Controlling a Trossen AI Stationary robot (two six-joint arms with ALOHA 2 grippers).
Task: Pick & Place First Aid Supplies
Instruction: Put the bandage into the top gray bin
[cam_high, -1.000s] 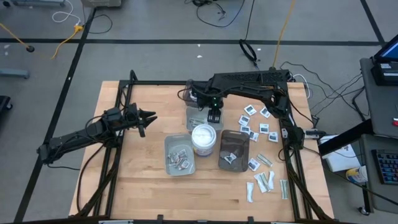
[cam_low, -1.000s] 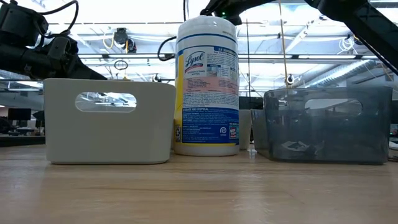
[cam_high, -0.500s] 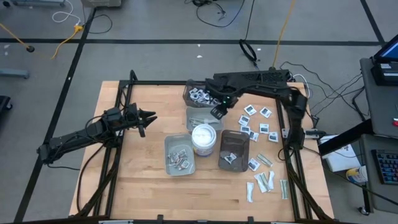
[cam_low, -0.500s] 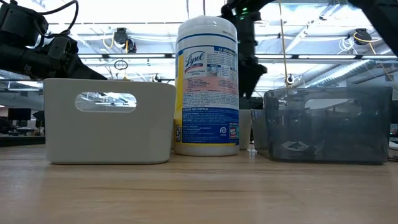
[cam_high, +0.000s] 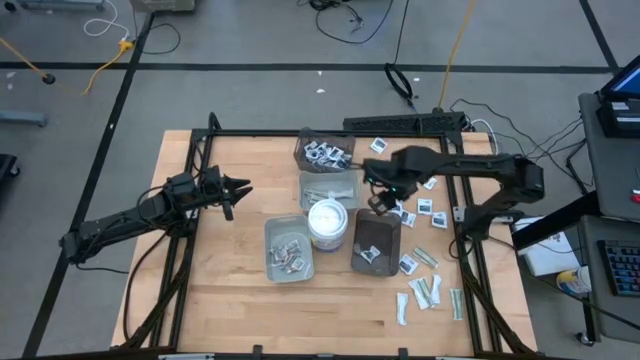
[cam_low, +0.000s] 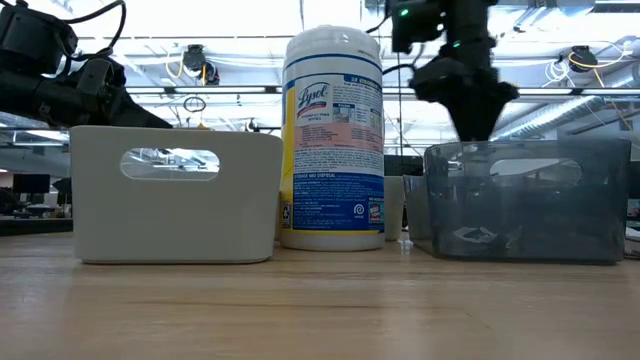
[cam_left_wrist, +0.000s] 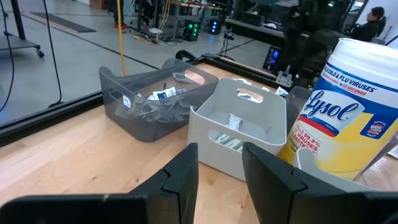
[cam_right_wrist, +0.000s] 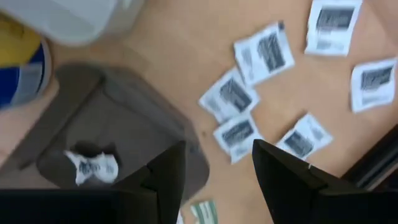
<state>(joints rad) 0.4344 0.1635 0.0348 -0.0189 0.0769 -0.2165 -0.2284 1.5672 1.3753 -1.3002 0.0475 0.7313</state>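
Note:
Square white packets of first aid supplies (cam_high: 415, 195) lie flat on the table's right side, with pale strips (cam_high: 425, 290) nearer the front. My right gripper (cam_high: 382, 200) points down, open and empty, above the far rim of a dark tray (cam_high: 376, 242) that holds one packet (cam_right_wrist: 93, 167). In the right wrist view, loose packets (cam_right_wrist: 236, 96) lie below the gripper (cam_right_wrist: 214, 180). My left gripper (cam_high: 235, 190) hovers open over the table's left part, pointing level toward the trays.
A round white tub (cam_high: 328, 222) stands between a near grey tray (cam_high: 288, 250) and the dark tray. Behind it sit a grey tray (cam_high: 328, 187) and a far dark tray (cam_high: 322, 152) holding packets. A black frame (cam_high: 462, 250) borders the table.
My right gripper has swung from above the far grey tray toward the table's right and near edges, to above the dark tray's far rim. It has rolled about its downward-pointing axis and has stayed open and high.

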